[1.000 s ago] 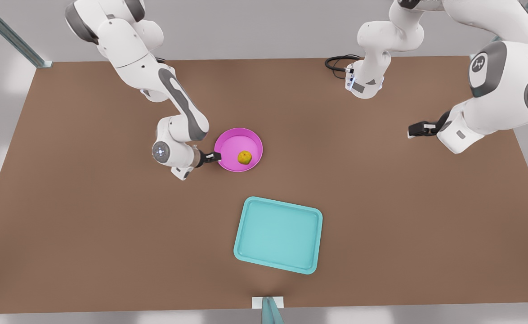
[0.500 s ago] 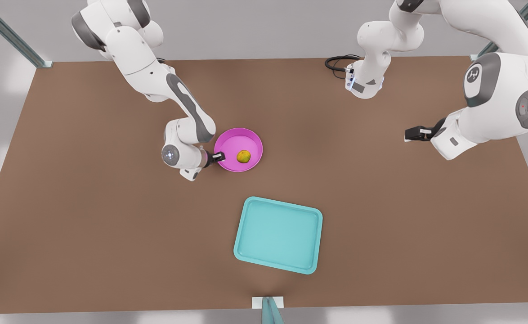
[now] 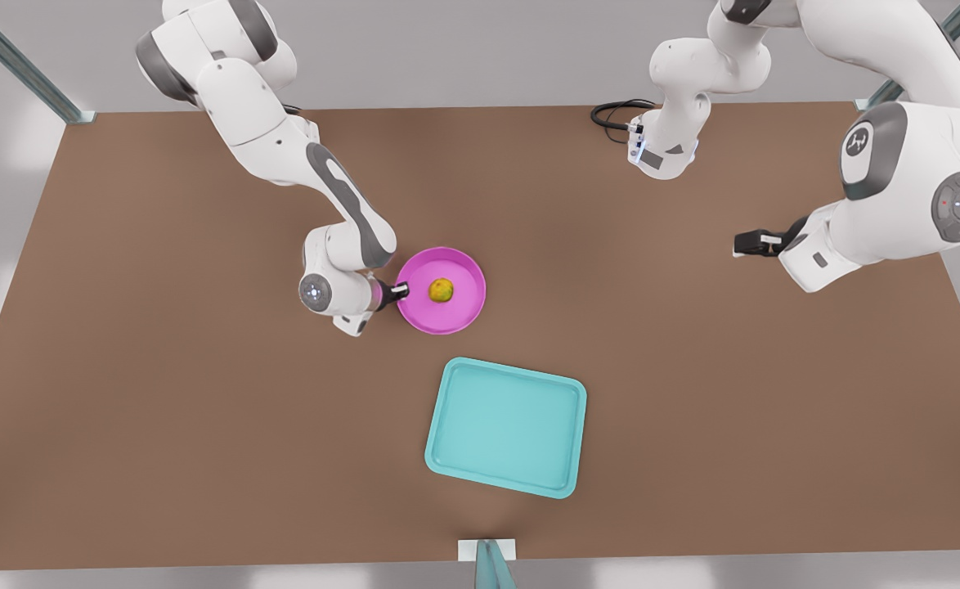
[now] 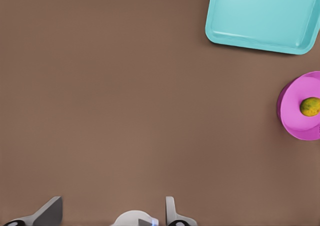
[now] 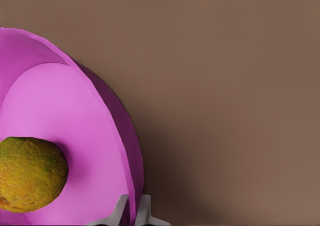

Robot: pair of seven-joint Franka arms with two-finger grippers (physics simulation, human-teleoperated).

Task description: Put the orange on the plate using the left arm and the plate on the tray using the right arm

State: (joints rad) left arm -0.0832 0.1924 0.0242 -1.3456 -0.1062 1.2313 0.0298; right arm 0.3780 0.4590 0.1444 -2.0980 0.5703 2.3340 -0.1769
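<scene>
You see the brown table (image 3: 161,393) carrying the tray (image 3: 506,427) near its front edge. The plate (image 3: 457,315) sits around mid-table, just behind the tray, with the orange (image 3: 441,289) on it. Your right gripper (image 3: 399,289) is clamped on the plate's rim; your left gripper (image 3: 748,243) waits with fingers apart near the right edge.

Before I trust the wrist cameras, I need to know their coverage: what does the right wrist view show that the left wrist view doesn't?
Right wrist view alone: the right gripper shut on the plate rim, and the orange's rough skin up close. Left wrist view alone: the turquoise tray and the left gripper, open over bare table. Both: plate, orange, table.
</scene>
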